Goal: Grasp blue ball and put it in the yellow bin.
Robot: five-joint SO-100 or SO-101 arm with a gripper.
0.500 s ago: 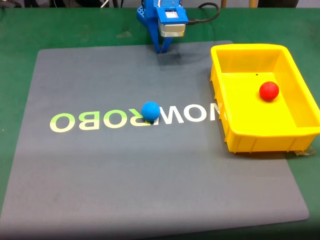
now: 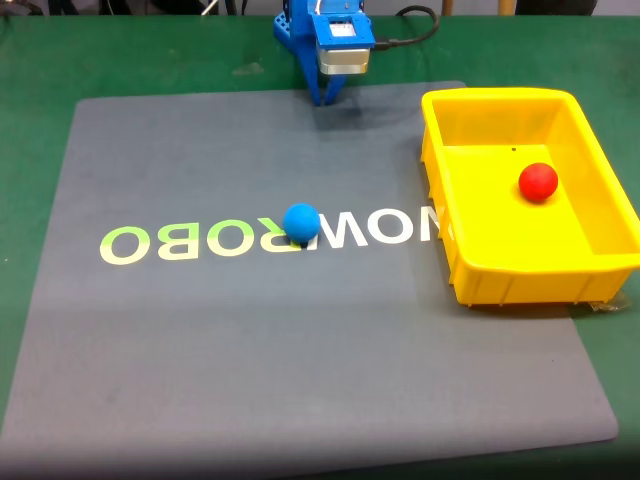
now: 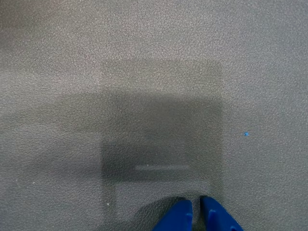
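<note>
Change since earlier frame: nothing visibly moved; arm, balls and bin sit as they did.
Gripper: (image 2: 326,98) parked at the mat's far edge in the fixed view, tips pointing down; in the wrist view its two blue fingertips (image 3: 175,217) are nearly together with a thin gap, holding nothing.
Blue ball: (image 2: 301,222) loose on the grey mat (image 2: 200,350), on the white lettering, well apart from the gripper.
Bin: (image 2: 470,285) at the mat's right side, red ball (image 2: 538,182) inside.
Risk, roll: a smooth ball would likely skitter away if one finger touches first.
Risk, closed approach: descending without opening would shove the ball aside.
Risk, rim: a low carry could strike the bin wall and drop the ball short.
</note>
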